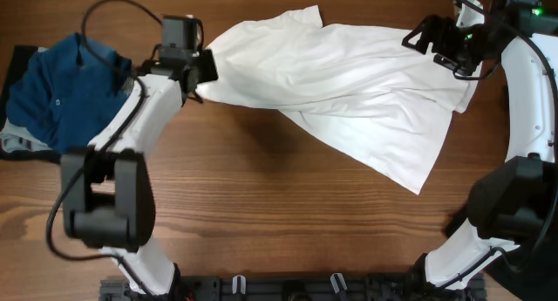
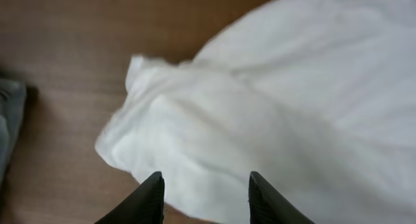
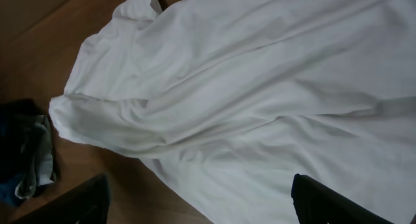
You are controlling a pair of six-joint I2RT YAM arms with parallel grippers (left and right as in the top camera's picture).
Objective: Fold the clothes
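The clothes here are chiefly a large white shirt [image 1: 349, 83], lying rumpled and stretched slantwise across the back half of the wooden table. My left gripper [image 1: 202, 74] hovers at the shirt's bunched left end. In the left wrist view its fingers [image 2: 153, 199] stand apart, with the white cloth [image 2: 260, 107] under and just ahead of the tips. My right gripper [image 1: 420, 41] is over the shirt's far right corner. Its jaws are spread wide and open above the white fabric [image 3: 247, 87], and nothing sits between them.
A crumpled blue garment [image 1: 70, 87] lies on a pile of darker cloth at the table's left edge. That pile [image 3: 26, 152] also shows in the right wrist view. Bare wood [image 1: 288, 205] fills the front half of the table.
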